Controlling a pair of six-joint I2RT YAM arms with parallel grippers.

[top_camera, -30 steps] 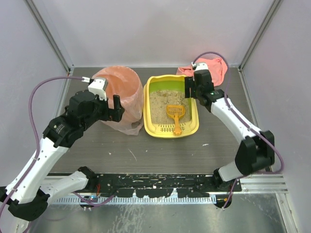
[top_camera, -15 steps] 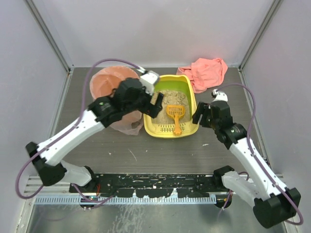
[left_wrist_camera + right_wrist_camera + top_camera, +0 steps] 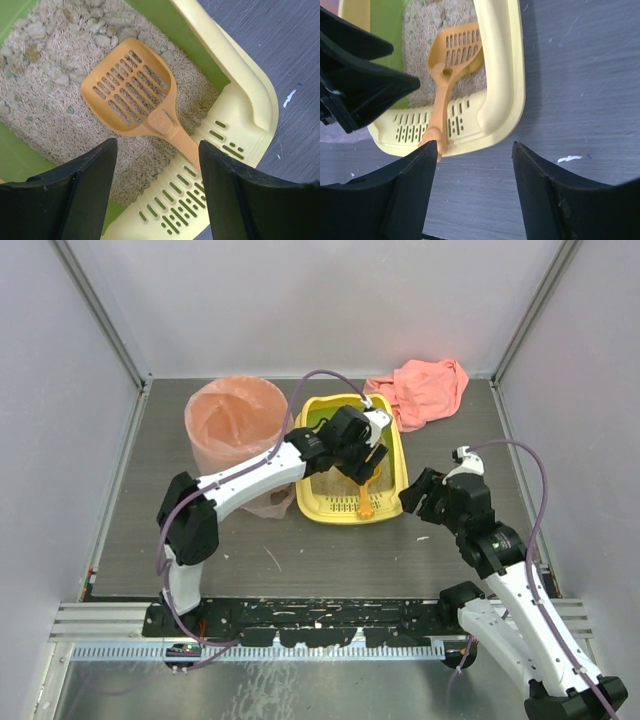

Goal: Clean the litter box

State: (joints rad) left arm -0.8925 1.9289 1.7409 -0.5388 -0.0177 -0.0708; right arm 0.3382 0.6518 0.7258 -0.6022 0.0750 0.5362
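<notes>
While left tool (image 3: 156,147) hovers over orange scoop (image 3: 127,92) lying inside litter box (image 3: 335,508), jaws apart, nothing gripped, box sits on worktop (image 3: 250,550) between pink-bagged bin (image 3: 235,415) and pink cloth (image 3: 430,388). Right tool (image 3: 474,145) beside box's near right corner, jaws apart, empty.

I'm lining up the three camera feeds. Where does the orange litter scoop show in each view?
Top external: orange scoop at centre, at the near end of the litter box.
Left wrist: scoop at centre, handle running lower right.
Right wrist: scoop at upper left, handle running down.
Shared landmark: the box's slotted rim.
</notes>
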